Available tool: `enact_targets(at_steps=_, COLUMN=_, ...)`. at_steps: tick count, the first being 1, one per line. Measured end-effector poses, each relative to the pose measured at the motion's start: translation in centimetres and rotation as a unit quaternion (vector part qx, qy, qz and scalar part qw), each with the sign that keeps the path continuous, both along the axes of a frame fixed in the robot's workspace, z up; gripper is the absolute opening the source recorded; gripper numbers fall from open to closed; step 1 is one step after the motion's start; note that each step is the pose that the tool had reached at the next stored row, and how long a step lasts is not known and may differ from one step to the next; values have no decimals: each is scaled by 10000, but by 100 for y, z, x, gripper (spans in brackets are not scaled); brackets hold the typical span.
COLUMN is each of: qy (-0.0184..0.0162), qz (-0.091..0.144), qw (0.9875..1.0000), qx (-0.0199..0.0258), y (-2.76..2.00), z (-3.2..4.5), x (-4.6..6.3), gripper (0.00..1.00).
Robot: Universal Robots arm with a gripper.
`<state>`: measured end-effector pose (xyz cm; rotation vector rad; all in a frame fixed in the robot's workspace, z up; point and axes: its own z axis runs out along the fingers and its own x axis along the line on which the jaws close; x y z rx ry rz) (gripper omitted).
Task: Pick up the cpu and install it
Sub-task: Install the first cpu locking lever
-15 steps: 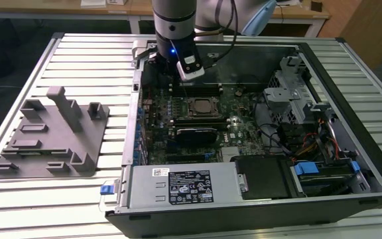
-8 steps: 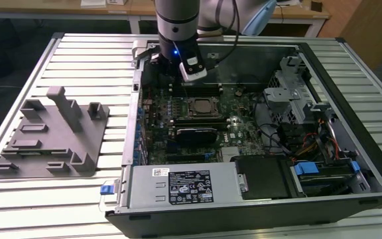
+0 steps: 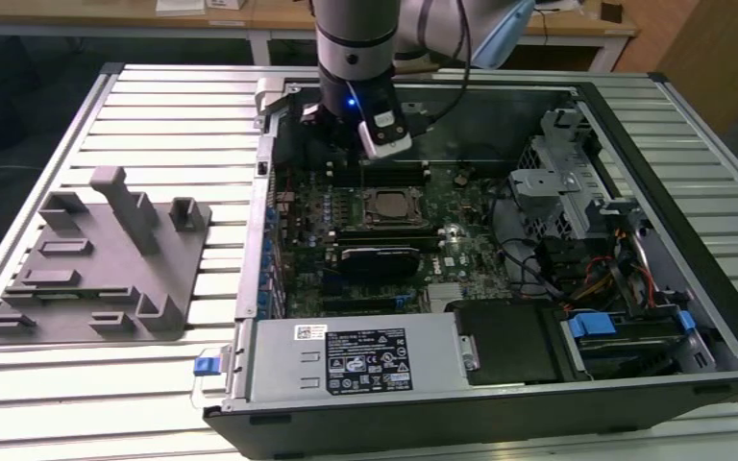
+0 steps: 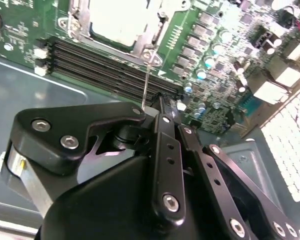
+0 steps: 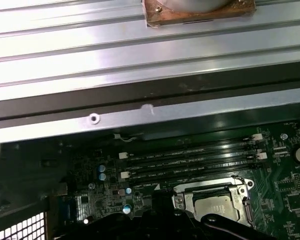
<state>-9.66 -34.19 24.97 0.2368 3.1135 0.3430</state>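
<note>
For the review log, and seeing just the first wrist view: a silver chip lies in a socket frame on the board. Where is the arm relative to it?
Observer: In the exterior view the arm hangs over the open computer case, just beyond the cpu from the camera.
Operator: What's on the table outside the case?
Observer: A grey fixture block stands on the slatted table, at the exterior view's left of the case.
Operator: Is anything close to the gripper?
Observer: In the second wrist view a thin metal lever rises from the socket frame up to the gripper.
</note>
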Motion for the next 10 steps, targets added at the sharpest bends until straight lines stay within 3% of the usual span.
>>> enact_targets(at_steps=10, qy=3, qz=-18, qw=10000, qx=0, y=-1, z=-9, x=194, gripper=11)
